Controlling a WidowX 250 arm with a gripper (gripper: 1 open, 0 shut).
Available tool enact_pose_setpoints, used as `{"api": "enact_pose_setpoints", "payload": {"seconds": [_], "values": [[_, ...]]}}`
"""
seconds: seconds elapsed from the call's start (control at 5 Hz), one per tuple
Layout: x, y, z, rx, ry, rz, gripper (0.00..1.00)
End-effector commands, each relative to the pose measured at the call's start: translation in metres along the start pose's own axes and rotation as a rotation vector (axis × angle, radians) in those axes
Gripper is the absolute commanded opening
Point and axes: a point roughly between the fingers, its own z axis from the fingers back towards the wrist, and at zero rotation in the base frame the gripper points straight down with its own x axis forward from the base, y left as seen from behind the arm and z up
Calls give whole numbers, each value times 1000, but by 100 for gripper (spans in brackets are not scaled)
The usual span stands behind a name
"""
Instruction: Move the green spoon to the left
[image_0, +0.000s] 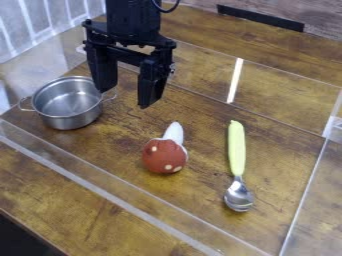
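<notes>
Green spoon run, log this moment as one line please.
hand: open, pointing down, holding nothing | green spoon: flat on table, untouched, right of mushroom toy | metal pot: left | step: spoon not yet reached

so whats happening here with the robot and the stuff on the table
A single robot arm's gripper hangs over the wooden table, pointing down with its jaws open and nothing in them. The green spoon it is meant to move left lies untouched off to the right, bowl toward the camera. A red-and-white mushroom toy lies beside the spoon, and a small metal pot stands at the left. The move has not started yet.
</notes>
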Motion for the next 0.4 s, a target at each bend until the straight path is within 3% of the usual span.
{"api": "enact_pose_setpoints", "payload": {"seconds": [0.0, 0.2], "values": [[-7, -4, -10, -7, 37, 39, 100], [0, -30, -13, -13, 20, 149, 100]]}}
